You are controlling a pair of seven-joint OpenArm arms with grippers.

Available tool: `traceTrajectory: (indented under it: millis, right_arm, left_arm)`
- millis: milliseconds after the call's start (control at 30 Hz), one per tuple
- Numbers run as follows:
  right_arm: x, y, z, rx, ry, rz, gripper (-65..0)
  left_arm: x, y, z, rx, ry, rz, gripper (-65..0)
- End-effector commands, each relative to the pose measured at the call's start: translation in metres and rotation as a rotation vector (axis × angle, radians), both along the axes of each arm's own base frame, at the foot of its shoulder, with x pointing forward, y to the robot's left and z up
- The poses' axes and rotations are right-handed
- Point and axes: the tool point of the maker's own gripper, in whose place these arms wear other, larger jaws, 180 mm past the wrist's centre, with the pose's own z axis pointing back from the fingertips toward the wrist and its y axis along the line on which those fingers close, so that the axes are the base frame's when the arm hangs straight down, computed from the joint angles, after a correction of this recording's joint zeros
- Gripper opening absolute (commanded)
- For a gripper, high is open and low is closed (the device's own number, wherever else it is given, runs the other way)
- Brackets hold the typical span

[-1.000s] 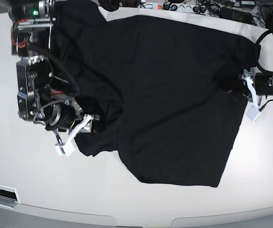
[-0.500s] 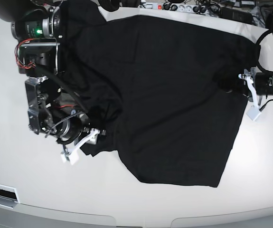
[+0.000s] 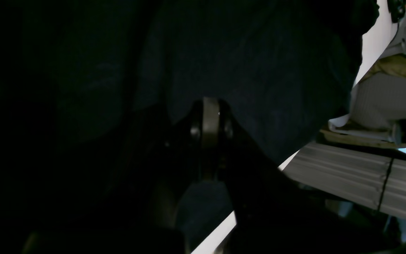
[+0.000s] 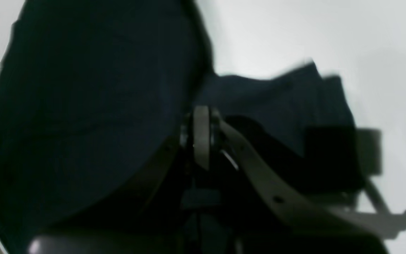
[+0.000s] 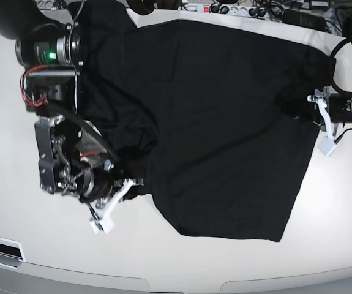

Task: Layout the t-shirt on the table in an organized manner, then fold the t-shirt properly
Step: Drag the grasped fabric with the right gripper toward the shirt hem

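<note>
Now that the right claw has slid toward the near edge and snapped together above the bunched sleeve of the black t-shirt, which lies spread on the white surface, while the left claw stays shut above the opposite side, spreading can probably begin.

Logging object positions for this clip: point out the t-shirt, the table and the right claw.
t-shirt (image 5: 224,122): base view, middle of the spread black body.
table (image 5: 322,233): base view, bare white top near the front edge.
right claw (image 5: 111,205): base view, between its fingertips at the shirt's edge.
</note>
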Motion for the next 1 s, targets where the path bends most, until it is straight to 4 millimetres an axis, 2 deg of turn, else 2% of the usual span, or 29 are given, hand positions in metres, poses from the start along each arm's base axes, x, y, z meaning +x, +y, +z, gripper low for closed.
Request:
traceTrajectory:
  millis: [0, 67, 100, 133, 200, 233, 267, 467, 700, 867, 967]
  right_arm:
    - [0.02, -0.001, 0.028, 0.016, -0.064, -0.005, -65.0]
    - [0.016, -0.003, 0.023, -0.006, -0.005, -0.007, -65.0]
    - [0.013, -0.005, 0.02, -0.016, 0.022, -0.007, -62.1]
    - [0.008, -0.006, 0.015, -0.024, 0.051, -0.011, -53.1]
    - [0.0, -0.014, 0.001, -0.047, 0.12, -0.062, -30.9]
    - [-0.002, -0.02, -0.005, -0.052, 0.149, -0.116, -23.2]
    - [-0.005, -0.027, -0.012, -0.053, 0.172, -0.171, -20.1]
    - [-0.017, -0.065, -0.036, 0.015, 0.209, -0.412, -20.0]
    - [-0.018, -0.092, -0.03, 0.274, 0.176, -0.595, -20.0]
    - [-0.015, -0.089, -0.027, 0.331, 0.161, -0.6, -20.0]
    - [-0.015, -0.075, -0.032, 0.338, 0.171, -0.584, -20.0]
  left_arm:
    - [0.013, 0.006, 0.014, -0.002, -0.052, 0.009, -65.0]
    - [0.013, 0.006, 0.014, -0.002, -0.052, 0.009, -65.0]
    - [0.013, 0.006, 0.014, -0.002, -0.052, 0.009, -65.0]
    - [0.013, 0.006, 0.015, -0.002, -0.052, 0.009, -65.0]
    - [0.013, 0.006, 0.015, -0.002, -0.053, 0.009, -65.0]
    - [0.013, 0.006, 0.015, -0.002, -0.053, 0.009, -65.0]
    - [0.013, 0.006, 0.014, -0.002, -0.052, 0.009, -65.0]
    - [0.013, 0.006, 0.014, -0.002, -0.052, 0.009, -65.0]
    - [0.013, 0.006, 0.015, -0.003, -0.053, 0.009, -65.0]
    - [0.013, 0.006, 0.015, -0.003, -0.053, 0.009, -65.0]
    - [0.013, 0.006, 0.015, -0.003, -0.053, 0.009, -65.0]
